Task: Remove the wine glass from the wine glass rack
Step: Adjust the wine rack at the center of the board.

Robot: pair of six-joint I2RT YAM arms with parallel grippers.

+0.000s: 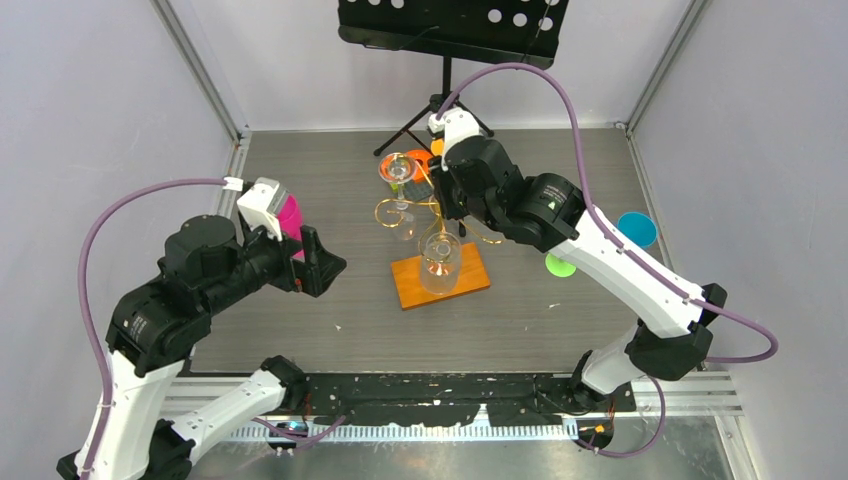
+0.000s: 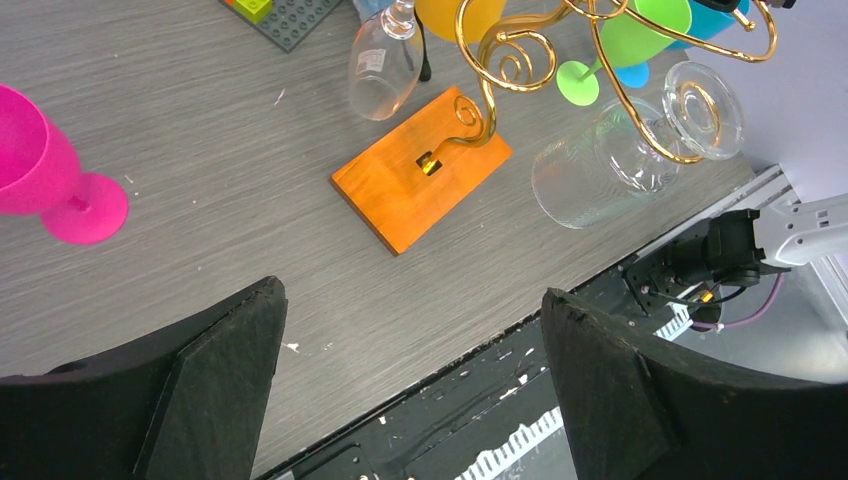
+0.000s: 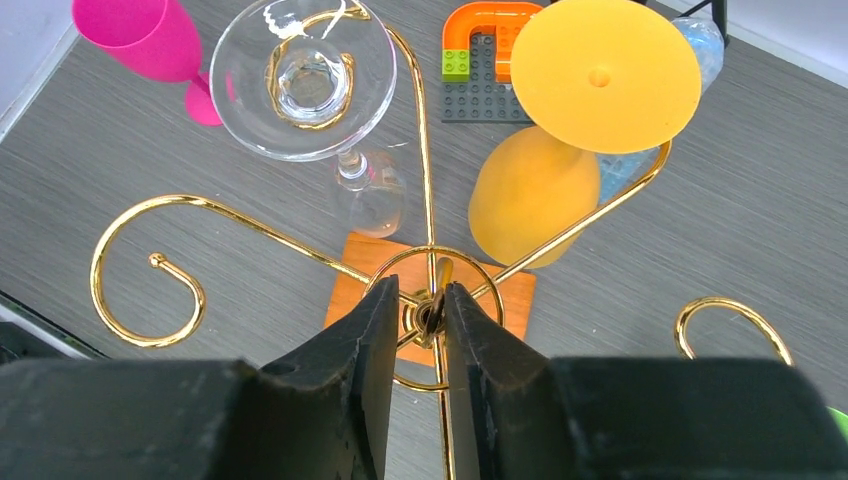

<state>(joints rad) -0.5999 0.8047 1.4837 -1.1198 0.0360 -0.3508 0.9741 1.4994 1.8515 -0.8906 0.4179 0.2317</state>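
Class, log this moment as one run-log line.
right gripper: narrow, straddling wine glass rack stem | left gripper: open, empty | wine glass: hanging on rack

arms (image 1: 640, 280): white links, black joints, purple cables (image 1: 190, 183); matte black claw fingers (image 2: 215, 400), possibly foam-faced.

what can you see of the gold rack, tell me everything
The rack is a tree of thin gold wire arms ending in curled scrolls. It rises upright from a flat orange wooden base on the grey table. A clear glass and an orange glass hang foot-up from its arms. The right tool has its fingers either side of the top knob; contact is unclear.
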